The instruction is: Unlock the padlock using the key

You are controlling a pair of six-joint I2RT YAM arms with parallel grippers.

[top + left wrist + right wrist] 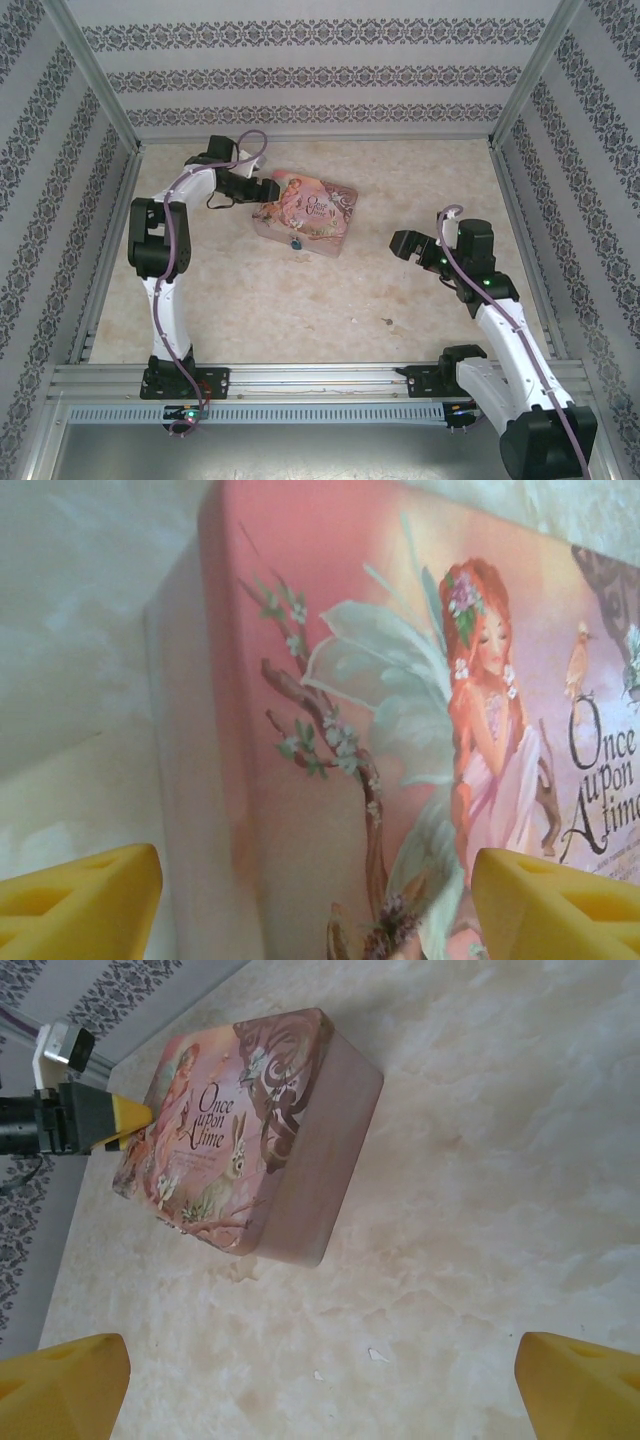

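From above, you see the padlock [296, 241] at the near side of the pink tin [305, 212], around the middle of the worktop [300, 300]. Your left gripper [258, 190] is at the left end of the tin, near the padlock but not on it. Your right gripper [403, 243] is well apart, at the right. In the left wrist view, the fingers [80, 905] are spread, with the tin's corner between them. In the right wrist view, the fingers [60, 1385] are spread wide above the bare worktop, and the tin is in the upper left.
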